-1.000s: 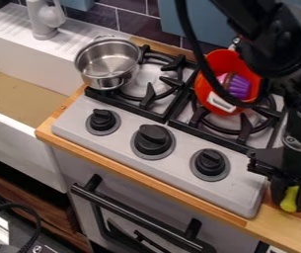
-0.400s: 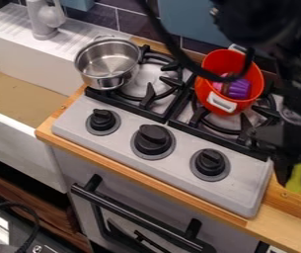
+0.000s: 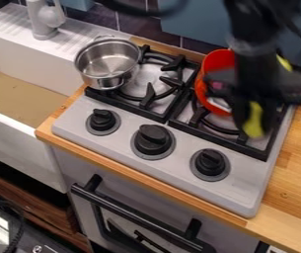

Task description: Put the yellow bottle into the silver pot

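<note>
One yellow bottle [image 3: 253, 121] hangs between the fingers of the pincer [image 3: 253, 129], which is clamped on it.

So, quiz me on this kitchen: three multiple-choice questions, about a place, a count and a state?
1. Where is the silver pot? A) sink B) left stove grate C) wooden counter
2. How many black knobs are there? A) two B) three C) five
3. The yellow bottle is: A) in the silver pot B) lying in the sink C) gripped

1 B: it sits at that grate's back corner. 2 B: one row shows three. 3 C: the gripper holds it above the stove.
</note>
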Controlling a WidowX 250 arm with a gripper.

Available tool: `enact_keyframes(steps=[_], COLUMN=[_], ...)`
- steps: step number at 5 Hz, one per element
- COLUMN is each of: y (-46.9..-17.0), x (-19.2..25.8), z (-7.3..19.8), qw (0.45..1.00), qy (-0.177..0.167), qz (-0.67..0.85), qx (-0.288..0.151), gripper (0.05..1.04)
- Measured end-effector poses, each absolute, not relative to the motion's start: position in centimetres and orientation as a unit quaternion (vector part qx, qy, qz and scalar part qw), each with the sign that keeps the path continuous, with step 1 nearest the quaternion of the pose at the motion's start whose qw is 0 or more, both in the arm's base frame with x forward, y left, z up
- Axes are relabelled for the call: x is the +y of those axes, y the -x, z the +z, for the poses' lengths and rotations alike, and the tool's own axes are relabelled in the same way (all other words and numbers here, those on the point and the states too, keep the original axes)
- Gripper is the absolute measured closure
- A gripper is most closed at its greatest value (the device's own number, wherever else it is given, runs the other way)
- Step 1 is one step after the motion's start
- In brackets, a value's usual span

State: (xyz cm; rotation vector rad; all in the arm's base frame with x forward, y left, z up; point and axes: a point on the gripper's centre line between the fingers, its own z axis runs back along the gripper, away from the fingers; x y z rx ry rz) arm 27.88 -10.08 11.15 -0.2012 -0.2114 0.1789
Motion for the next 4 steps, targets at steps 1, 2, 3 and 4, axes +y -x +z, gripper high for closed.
enact_keyframes(steps=[1,2,3,4], y=[-28.0,-28.2,-28.6,-28.7], x=[-5.9,-2.0,1.4,4.2], z=[11.8,12.8,13.1,12.5], qw=[0.984,0.979,0.977,0.976], qy=[0.082,0.097,0.091,0.092], qz=[0.133,0.157,0.174,0.179], qx=[-0.087,-0.086,-0.077,-0.087], gripper=[0.831,0.831,0.831,0.831])
